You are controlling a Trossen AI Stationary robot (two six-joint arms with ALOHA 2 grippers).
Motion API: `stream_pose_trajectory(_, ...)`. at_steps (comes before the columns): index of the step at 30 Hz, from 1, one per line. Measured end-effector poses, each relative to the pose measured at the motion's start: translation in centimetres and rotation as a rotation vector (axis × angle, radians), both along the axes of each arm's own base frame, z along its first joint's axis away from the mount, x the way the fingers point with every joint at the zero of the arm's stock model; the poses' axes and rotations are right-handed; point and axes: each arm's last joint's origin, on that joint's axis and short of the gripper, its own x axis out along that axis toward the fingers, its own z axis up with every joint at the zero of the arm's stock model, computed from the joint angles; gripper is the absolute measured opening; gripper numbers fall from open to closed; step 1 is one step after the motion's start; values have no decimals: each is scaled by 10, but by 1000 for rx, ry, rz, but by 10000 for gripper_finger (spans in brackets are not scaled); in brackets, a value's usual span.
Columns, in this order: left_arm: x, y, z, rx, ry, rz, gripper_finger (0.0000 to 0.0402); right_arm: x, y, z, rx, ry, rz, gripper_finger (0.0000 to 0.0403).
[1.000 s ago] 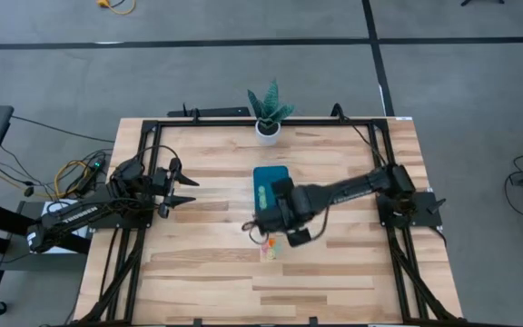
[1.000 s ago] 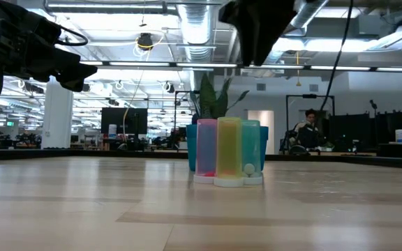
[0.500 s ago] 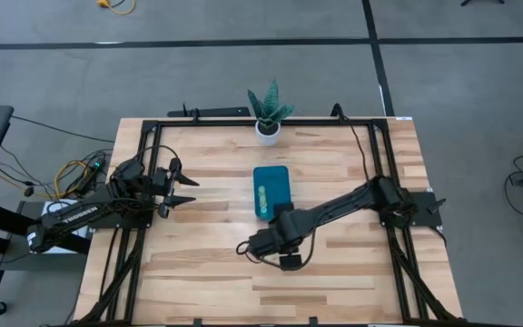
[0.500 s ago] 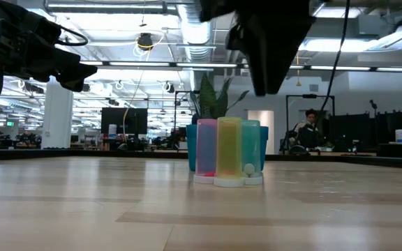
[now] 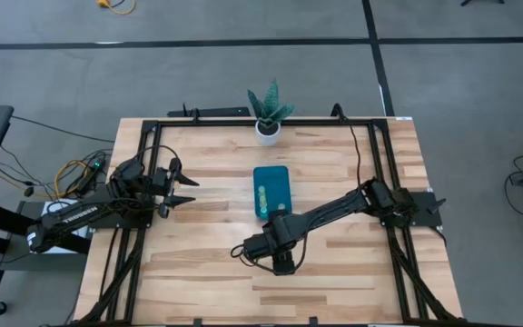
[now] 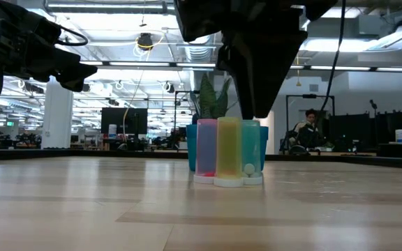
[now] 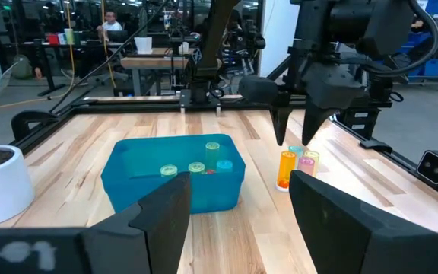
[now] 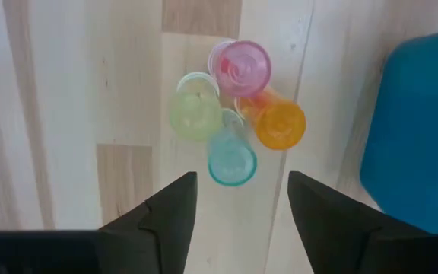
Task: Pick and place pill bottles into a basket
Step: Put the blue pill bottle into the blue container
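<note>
While the right end effector (image 8: pixel 238 221) hangs directly above a tight cluster of four upright pill bottles (image 8: pixel 236 113), its fingers stand spread wide with nothing between them. Cluster sits on the counter (image 5: pixel 334 272) just beside the short end of the basket (image 5: pixel 271 190) that lies away from the potted plant (image 5: pixel 268 111); pink, pale green, teal and orange bodies touching one another. More bottles already lie inside the basket, seen from the left wrist. Judgement: these bottles look light, stiff plastic, smooth-sided, tall for their footing, so easily toppled and likely to skid if nudged. Packed this close, fingers coming down around one risk knocking its neighbours. Best hold appears to be across the upper body, on an outer bottle such as the teal one nearest the fingers. Left end effector (image 5: pixel 187 190) waits, spread wide, at the counter's left edge, well apart. No readable labels on bottles or basket; lettering on the left arm is too small to read.
</note>
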Motion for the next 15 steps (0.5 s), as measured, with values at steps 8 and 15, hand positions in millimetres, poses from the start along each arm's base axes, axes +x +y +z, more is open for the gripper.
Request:
stream_pose_trajectory(8,0,0,0,0,0,0,213,3,2,-8,43,18,1,209)
stream_pose_trajectory(15,0,0,0,0,0,0,213,7,3,-15,45,12,-1,203)
